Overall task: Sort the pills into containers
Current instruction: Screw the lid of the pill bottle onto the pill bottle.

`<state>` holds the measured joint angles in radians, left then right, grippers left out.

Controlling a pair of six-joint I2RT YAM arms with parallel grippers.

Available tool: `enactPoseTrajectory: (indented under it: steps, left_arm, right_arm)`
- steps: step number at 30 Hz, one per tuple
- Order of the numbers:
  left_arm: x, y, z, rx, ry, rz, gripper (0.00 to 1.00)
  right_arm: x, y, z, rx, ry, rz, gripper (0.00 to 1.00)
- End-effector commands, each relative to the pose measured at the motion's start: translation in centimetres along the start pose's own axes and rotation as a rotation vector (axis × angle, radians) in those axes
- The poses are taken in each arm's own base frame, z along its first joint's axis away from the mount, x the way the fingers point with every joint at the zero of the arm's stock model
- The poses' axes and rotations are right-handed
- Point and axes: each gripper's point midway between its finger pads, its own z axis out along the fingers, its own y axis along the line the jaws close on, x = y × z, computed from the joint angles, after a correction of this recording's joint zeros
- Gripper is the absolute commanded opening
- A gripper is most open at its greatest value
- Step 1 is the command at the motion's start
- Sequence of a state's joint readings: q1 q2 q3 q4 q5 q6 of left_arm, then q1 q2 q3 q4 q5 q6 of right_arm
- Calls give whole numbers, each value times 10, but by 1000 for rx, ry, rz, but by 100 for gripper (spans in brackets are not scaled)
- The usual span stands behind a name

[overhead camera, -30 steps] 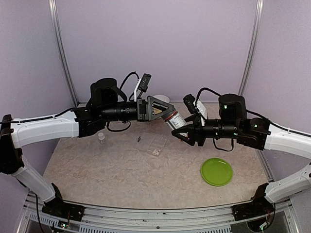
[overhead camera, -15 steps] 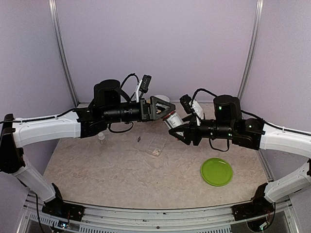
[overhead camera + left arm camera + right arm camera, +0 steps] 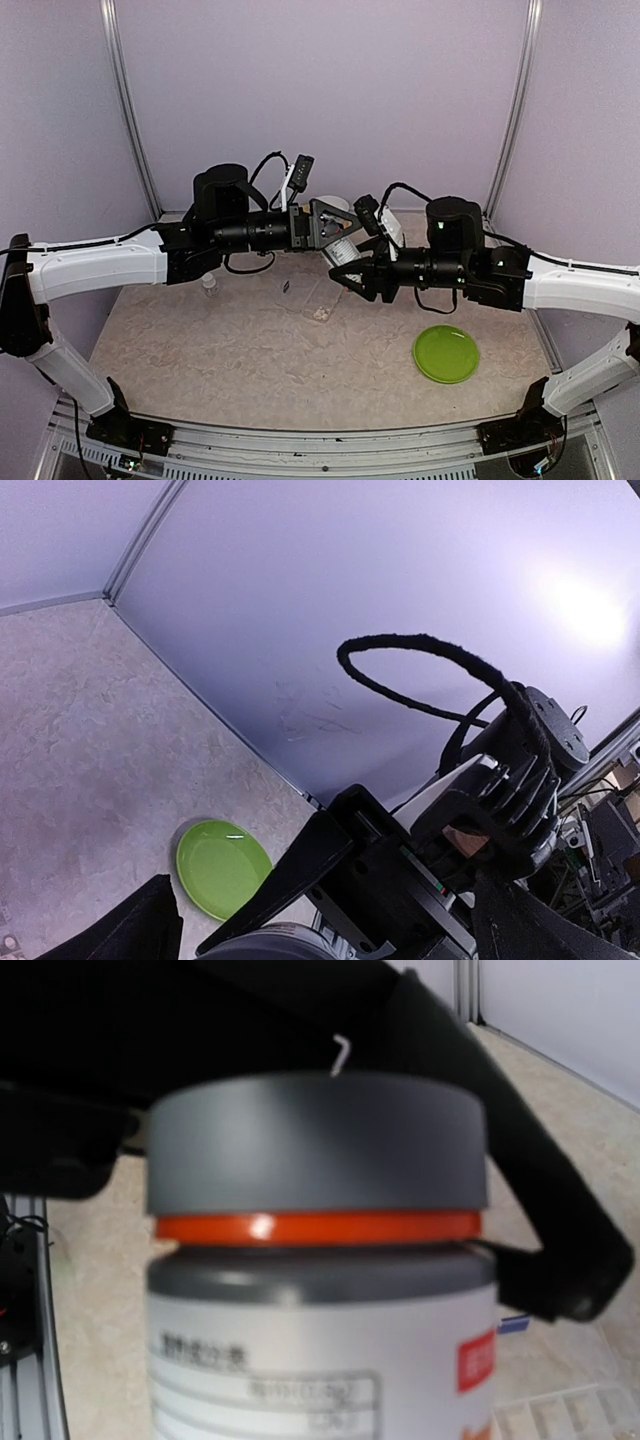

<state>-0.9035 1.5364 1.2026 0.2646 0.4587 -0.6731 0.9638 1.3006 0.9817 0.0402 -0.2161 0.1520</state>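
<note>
My right gripper (image 3: 352,268) is shut on a white pill bottle (image 3: 343,252) with a grey cap and a red ring, held tilted in the air. The bottle (image 3: 320,1340) fills the right wrist view and hides my right fingers. My left gripper (image 3: 342,236) is open, with one black finger (image 3: 560,1210) on each side of the cap (image 3: 315,1140). The cap's edge (image 3: 270,945) shows low in the left wrist view. The clear pill box (image 3: 322,293) lies on the table below, with whitish pills (image 3: 322,313) at its near end. A corner of the box (image 3: 560,1410) shows in the right wrist view.
A green round plate (image 3: 446,353) lies at the right front; it also shows in the left wrist view (image 3: 222,868). A small clear vial (image 3: 209,283) stands at the left. A white bowl (image 3: 335,202) is partly hidden behind my left gripper. A small dark bit (image 3: 287,287) lies beside the box.
My right arm has carried the bottle left towards my left gripper. My left gripper has barely moved, and its fingers now stand on either side of the cap.
</note>
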Motion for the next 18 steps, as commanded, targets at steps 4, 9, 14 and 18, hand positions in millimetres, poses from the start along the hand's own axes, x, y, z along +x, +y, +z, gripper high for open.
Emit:
enactPoseTrajectory:
  steps: [4, 9, 14, 18]
  left_arm:
    - [-30, -35, -15, 98, -98, 70, 99]
    - [-32, -35, -23, 90, -109, 72, 99]
    - [-36, -32, -30, 65, -139, 53, 99]
    - [-37, -32, -30, 66, -137, 26, 99]
  right_arm:
    - [0, 5, -12, 22, -20, -4, 14]
    - [-9, -12, -32, 108, -64, 33, 13]
    - [-16, -22, -46, 165, -101, 44, 13]
    - [-18, -22, -44, 164, -102, 32, 13]
